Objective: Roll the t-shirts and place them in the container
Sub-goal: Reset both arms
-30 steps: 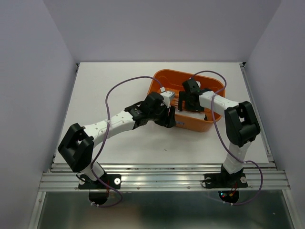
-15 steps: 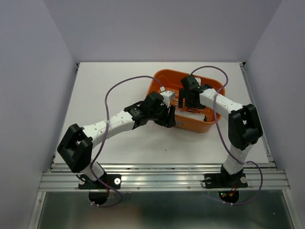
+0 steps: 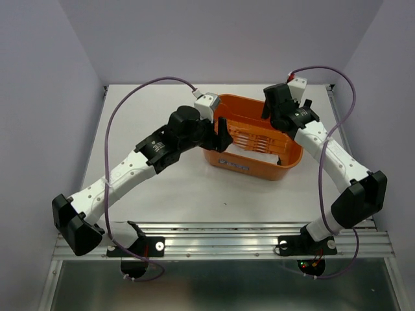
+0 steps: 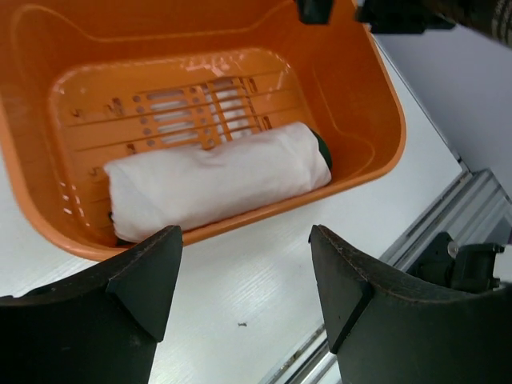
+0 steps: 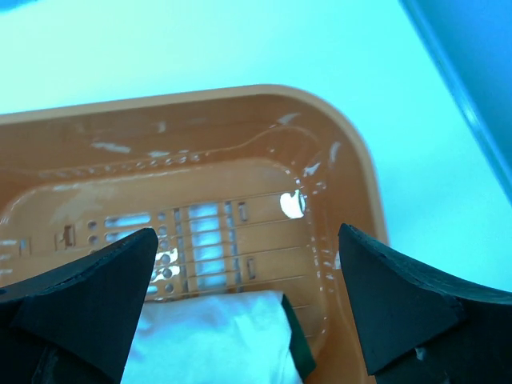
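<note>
The rolled t-shirt (image 4: pixel 216 180) is lying in the basket (image 4: pixel 376 96) along its near wall, axis running left-right. The left pincer (image 4: pixel 244 272) and right pincer (image 5: pixel 246 240) are hovering above, both gaping wide and empty; the right seems nearer.

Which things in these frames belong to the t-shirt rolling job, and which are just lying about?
Part of the job:
- rolled t-shirt, white with dark green at one end, lying in the basket
- orange basket, holding the roll

Just there:
- small dark speck on the table
</note>
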Motion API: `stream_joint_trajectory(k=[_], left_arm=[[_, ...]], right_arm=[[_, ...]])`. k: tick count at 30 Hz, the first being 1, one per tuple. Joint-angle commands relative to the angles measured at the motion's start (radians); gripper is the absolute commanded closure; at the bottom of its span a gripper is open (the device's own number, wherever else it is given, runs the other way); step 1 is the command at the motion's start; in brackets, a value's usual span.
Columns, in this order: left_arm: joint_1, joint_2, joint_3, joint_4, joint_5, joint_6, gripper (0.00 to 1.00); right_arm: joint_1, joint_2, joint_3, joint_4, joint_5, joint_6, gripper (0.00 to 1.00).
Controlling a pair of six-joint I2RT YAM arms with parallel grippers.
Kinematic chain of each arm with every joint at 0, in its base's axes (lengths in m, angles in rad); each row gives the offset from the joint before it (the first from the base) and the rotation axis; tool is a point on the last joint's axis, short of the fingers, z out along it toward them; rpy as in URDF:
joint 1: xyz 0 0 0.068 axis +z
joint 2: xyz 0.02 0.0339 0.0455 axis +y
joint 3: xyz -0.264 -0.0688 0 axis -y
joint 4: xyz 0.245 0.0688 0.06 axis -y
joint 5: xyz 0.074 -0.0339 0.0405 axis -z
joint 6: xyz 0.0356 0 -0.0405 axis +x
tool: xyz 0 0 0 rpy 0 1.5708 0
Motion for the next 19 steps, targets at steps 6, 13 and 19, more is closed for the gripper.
stream_joint_trajectory(k=[6, 13, 19], left_arm=[[0.161, -0.094, 0.058, -0.082, -0.117, 0.000, 0.24], [0.262, -0.144, 0.025, -0.094, -0.140, 0.018, 0.24], [0.284, -0.140, 0.035, -0.097, -0.120, 0.027, 0.24]], right_arm=[[0.010, -0.150, -0.028, -0.041, 0.256, 0.040, 0.00], [0.001, -0.231, -0.041, -0.070, 0.328, 0.033, 0.00], [0.001, -0.278, -0.074, -0.073, 0.316, 0.063, 0.00]])
